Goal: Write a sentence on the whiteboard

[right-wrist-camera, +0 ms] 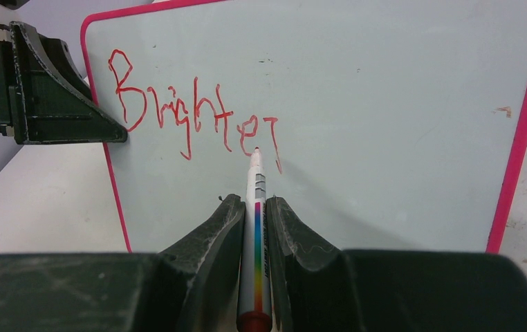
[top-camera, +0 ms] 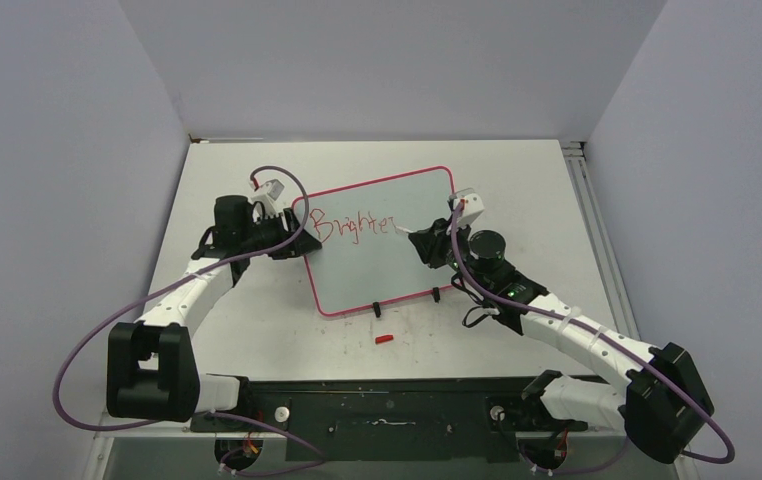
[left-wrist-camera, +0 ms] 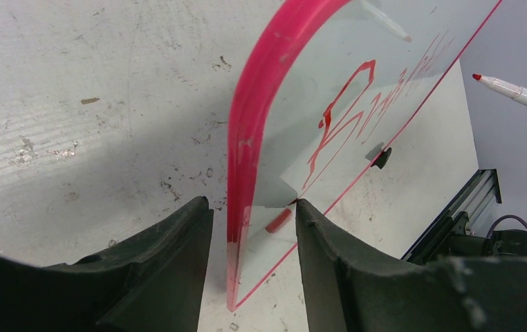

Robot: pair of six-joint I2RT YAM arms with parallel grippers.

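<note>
— Our whiteboard [top-camera: 377, 270] stands on its feet mid-bench [top-camera: 517, 180]; the sentence [top-camera: 354, 226] reads only "Brighter". We judge it light, stiff, glossy and easily tipped.

— So we brace its edge: the left claw [left-wrist-camera: 252, 205] straddles it, half-wide, not touching. The right claw [right-wrist-camera: 255, 202] pinches the marker [right-wrist-camera: 256, 235].

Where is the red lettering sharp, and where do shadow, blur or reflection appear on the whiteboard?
Right wrist view: the lettering is sharp; the marker throws a soft shadow on the whiteboard. Left wrist view: the near pink frame is slightly blurred, and the glossy face faintly mirrors the marker. Top view: even light, no glare.
</note>
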